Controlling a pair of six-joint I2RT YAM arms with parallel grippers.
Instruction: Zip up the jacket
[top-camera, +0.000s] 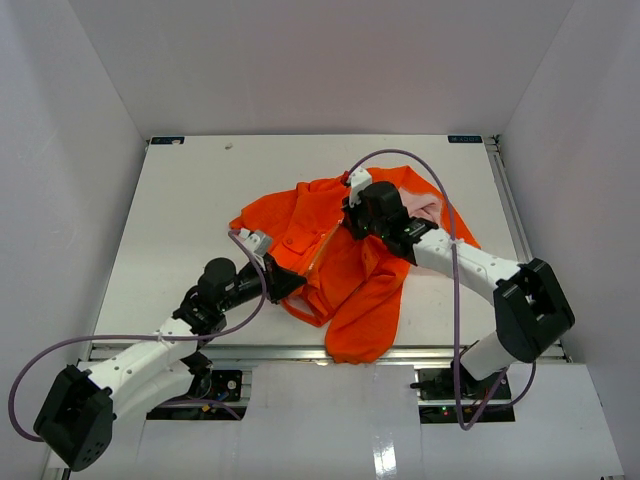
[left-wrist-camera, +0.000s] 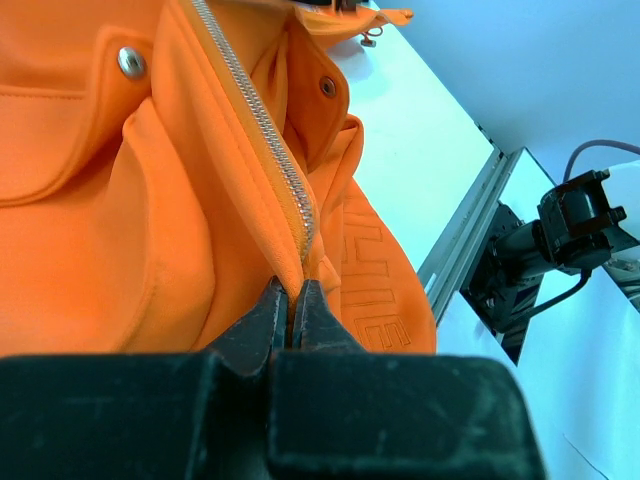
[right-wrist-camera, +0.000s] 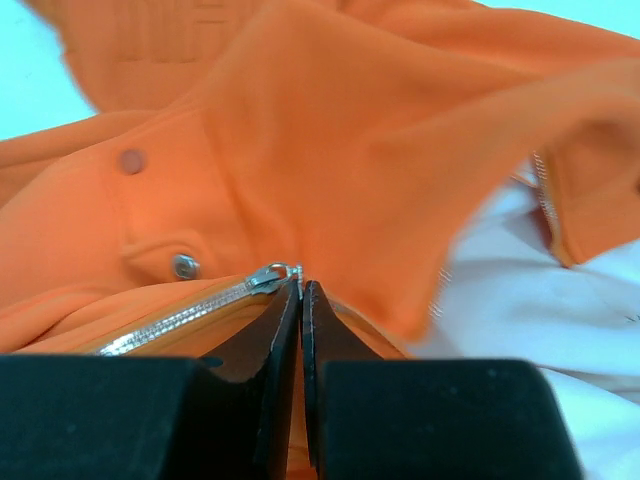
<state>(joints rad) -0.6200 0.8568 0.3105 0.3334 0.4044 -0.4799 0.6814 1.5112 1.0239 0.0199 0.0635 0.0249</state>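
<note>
From above, the orange jacket (top-camera: 340, 265) lies crumpled on the bench (top-camera: 180, 200), centre toward the right edge (zipping partly done, I judge). The left wrist view shows the left jaws clenched on the hem (left-wrist-camera: 300, 262) below the zipper teeth (left-wrist-camera: 265, 130), anchoring it. In the right wrist view the right jaws pinch the zipper slider (right-wrist-camera: 270, 277); next comes a straight pull, though folded fabric (right-wrist-camera: 370, 200) crowds ahead.

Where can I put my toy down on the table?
Bare: the far left of the table, between the jacket and the left edge, and the strip behind the jacket. Crowded: the middle and near side, where the left gripper and right gripper pinch it.
</note>
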